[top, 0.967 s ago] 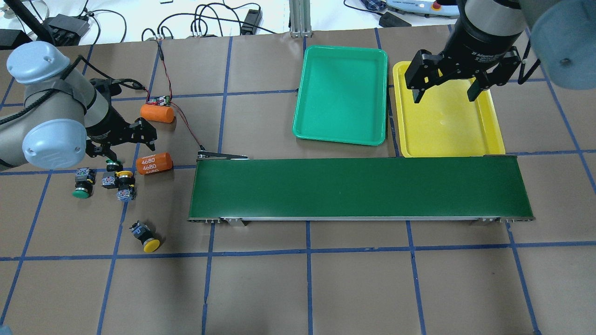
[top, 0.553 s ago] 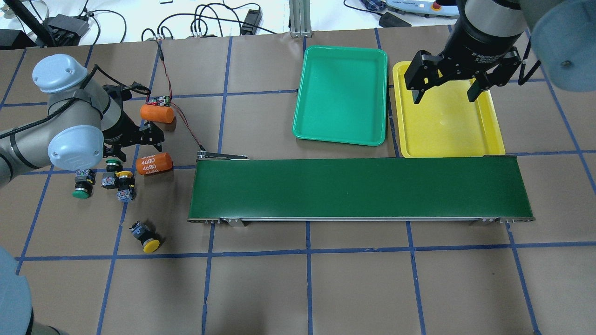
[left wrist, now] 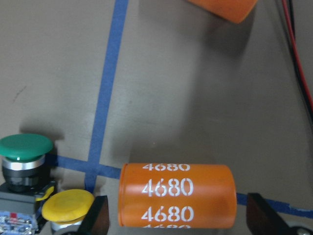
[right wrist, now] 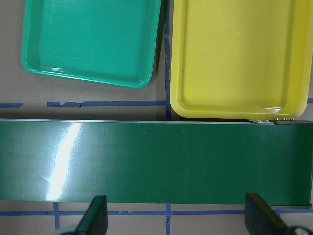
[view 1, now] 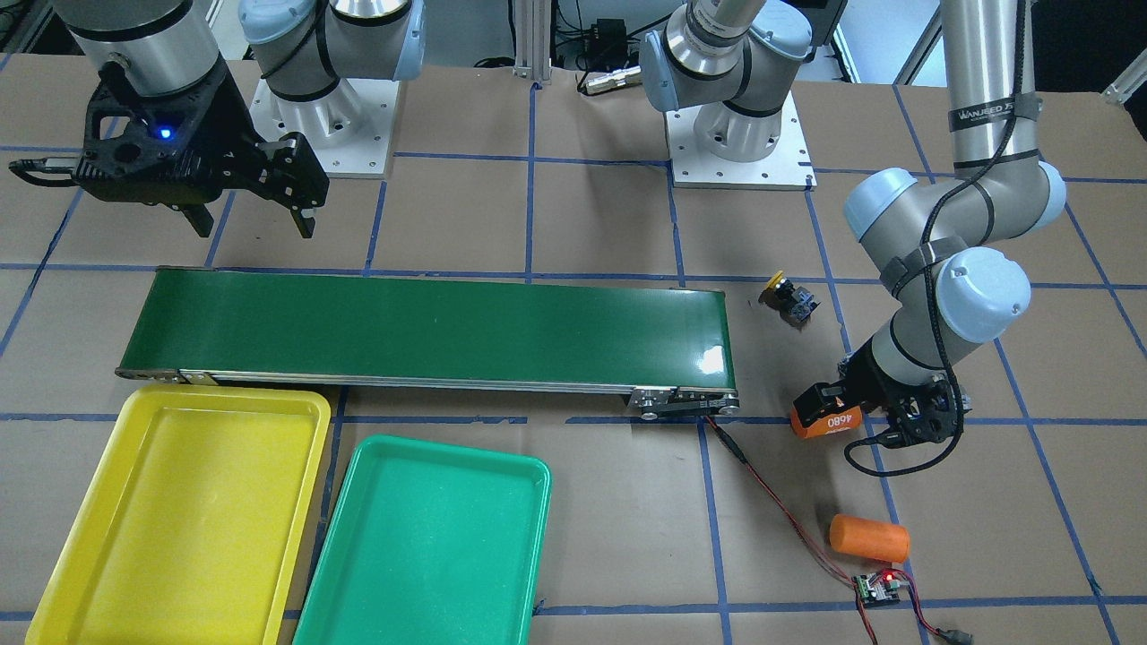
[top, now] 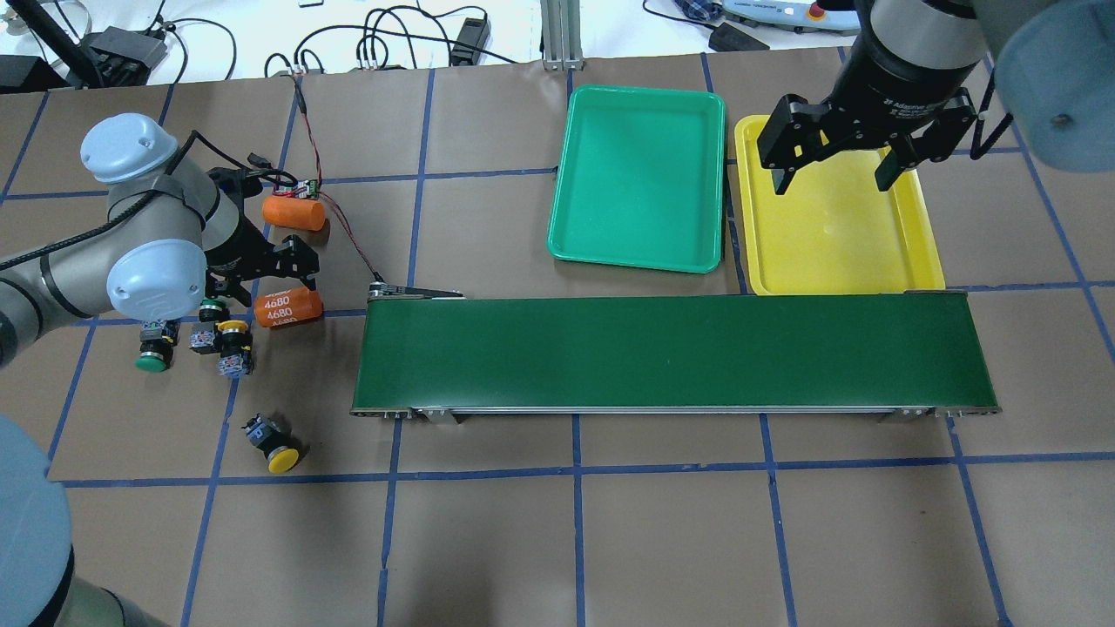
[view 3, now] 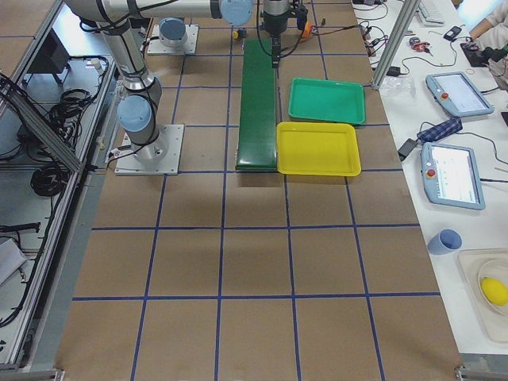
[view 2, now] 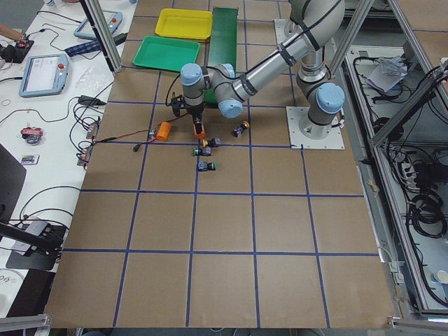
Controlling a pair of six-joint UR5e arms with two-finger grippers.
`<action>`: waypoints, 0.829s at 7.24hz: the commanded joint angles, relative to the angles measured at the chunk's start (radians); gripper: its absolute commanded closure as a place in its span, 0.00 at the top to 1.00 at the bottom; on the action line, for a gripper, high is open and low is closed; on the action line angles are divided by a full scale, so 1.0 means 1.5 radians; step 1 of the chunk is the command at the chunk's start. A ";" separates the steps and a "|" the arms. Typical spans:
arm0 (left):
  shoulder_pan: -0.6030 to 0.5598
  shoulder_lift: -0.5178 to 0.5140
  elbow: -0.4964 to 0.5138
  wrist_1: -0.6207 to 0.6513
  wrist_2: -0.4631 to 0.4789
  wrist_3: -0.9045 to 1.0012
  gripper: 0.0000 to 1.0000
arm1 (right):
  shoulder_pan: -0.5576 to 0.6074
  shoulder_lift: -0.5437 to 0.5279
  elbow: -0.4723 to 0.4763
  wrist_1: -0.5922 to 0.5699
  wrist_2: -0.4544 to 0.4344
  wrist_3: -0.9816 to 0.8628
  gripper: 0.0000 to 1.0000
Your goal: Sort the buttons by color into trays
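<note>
Three buttons cluster at the table's left: a green one [top: 152,357], a green-capped one [top: 209,306] and a yellow one [top: 233,331]. Another yellow button [top: 280,453] lies nearer the front. My left gripper [top: 261,283] is open just above them and straddles an orange cylinder marked 4680 [top: 287,306]. In the left wrist view the cylinder [left wrist: 178,193] lies between the fingertips with small gaps on both sides, and a green cap [left wrist: 24,147] and a yellow cap [left wrist: 66,205] sit at lower left. The green tray [top: 640,174] and yellow tray [top: 836,244] hold nothing. My right gripper [top: 832,178] hangs open over the conveyor belt.
A long dark-green conveyor belt [top: 671,353] runs in front of both trays. A second orange cylinder [top: 294,212] lies beside a small circuit board [top: 300,187] with red-black wires leading to the belt's end. Cables lie behind the table's far edge.
My left arm has moved down, bringing its open gripper closer to the 4680 cylinder. The right arm has stayed still.
</note>
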 commanded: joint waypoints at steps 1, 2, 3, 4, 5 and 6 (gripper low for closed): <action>0.000 -0.011 0.000 0.004 0.000 0.001 1.00 | 0.001 0.000 0.000 0.000 0.000 0.000 1.00; 0.000 -0.012 0.001 0.004 0.002 0.001 1.00 | 0.002 0.000 0.000 0.000 0.000 0.000 1.00; 0.001 -0.011 0.004 0.004 0.005 0.001 1.00 | 0.001 0.000 0.000 0.000 0.000 -0.001 1.00; -0.001 -0.010 0.017 0.003 0.019 0.001 1.00 | 0.001 0.000 0.000 0.000 0.000 0.000 1.00; -0.002 -0.012 0.021 -0.001 0.026 0.000 1.00 | 0.000 0.000 0.000 0.000 0.000 -0.001 1.00; -0.002 -0.013 0.019 -0.002 0.023 0.000 1.00 | 0.000 0.000 0.000 0.000 0.000 0.000 1.00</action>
